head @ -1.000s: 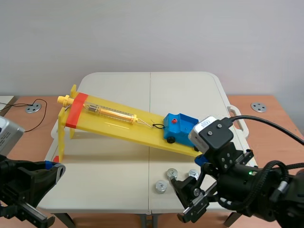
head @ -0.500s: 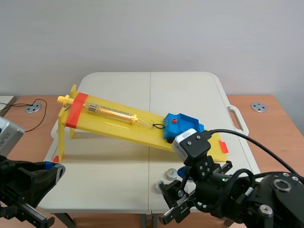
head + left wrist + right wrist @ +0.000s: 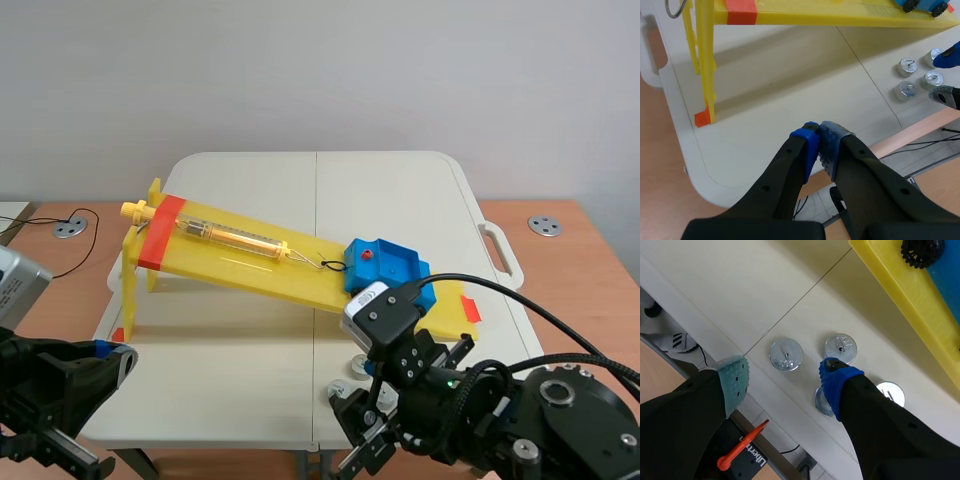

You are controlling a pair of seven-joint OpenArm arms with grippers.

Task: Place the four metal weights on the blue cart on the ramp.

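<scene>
The right gripper (image 3: 785,371), jaws partly open low in the scene's middle, hangs over the four weights (image 3: 840,348) on the table (image 3: 250,180) just below the blue cart (image 3: 385,265), one disc (image 3: 786,354) between its fingers (image 3: 735,382); the closed left gripper (image 3: 818,135) sits far lower left.

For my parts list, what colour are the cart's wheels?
Black; the wheel shows best in the right wrist view.
</scene>
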